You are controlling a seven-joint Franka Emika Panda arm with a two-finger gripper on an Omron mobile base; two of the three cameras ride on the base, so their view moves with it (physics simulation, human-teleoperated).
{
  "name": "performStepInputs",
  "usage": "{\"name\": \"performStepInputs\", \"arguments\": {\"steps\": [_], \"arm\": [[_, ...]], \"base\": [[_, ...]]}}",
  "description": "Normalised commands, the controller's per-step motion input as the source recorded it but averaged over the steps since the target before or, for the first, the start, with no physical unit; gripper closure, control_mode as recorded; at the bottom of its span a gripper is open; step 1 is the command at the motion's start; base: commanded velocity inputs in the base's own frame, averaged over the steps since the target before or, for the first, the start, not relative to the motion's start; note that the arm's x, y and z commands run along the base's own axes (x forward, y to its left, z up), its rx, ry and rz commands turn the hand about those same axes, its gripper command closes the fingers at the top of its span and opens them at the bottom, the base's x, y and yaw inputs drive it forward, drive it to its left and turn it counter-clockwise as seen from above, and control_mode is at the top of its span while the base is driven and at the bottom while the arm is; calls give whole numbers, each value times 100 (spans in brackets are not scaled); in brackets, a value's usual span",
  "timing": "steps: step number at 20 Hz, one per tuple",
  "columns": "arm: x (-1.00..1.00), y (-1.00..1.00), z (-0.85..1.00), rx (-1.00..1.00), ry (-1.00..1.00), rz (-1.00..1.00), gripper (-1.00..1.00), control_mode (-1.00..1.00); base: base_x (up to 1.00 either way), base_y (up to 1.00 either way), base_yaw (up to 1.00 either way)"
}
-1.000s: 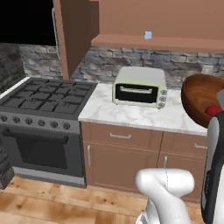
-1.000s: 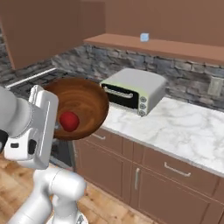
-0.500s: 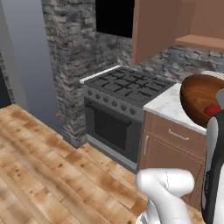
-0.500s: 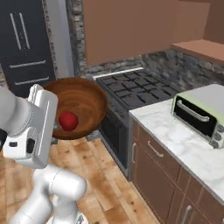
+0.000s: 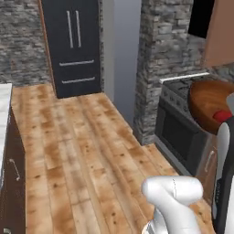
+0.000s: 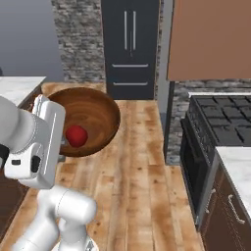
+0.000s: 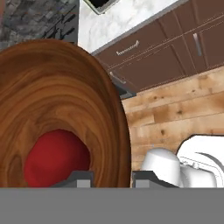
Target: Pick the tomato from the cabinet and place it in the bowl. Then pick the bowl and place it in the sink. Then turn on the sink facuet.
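The round reddish-brown wooden bowl (image 7: 61, 109) has its rim pinched between the gripper (image 7: 112, 178) fingers, one inside, one outside, with the small glossy red tomato (image 7: 54, 159) inside it. Beyond stand a black stove (image 6: 218, 135) and dark fridge (image 5: 75, 45); the toaster oven seen earlier has left the base views as the base turned

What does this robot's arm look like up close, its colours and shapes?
The arm is glossy white, built of rounded tube-like segments with bulbous joints. Its hand is a boxy white block bearing small dark marks. The gripper ends in two small dark grey jaws. No loose cables show.
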Motion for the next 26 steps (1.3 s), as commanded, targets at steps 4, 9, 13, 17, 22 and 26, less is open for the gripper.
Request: {"name": "performStepInputs", "arguments": {"steps": [4,9,13,17,22,26], "arm": [[0,0,0,0,0,0,100,100],[0,0,0,0,0,0,100,100],[0,0,0,0,0,0,100,100],[0,0,0,0,0,0,100,100],[0,0,0,0,0,0,100,100],[0,0,0,0,0,0,100,100]], "base": [[-1,1,76],[22,0,70],[36,-5,65],[10,-1,67],[-12,4,71],[-29,38,65]]}}
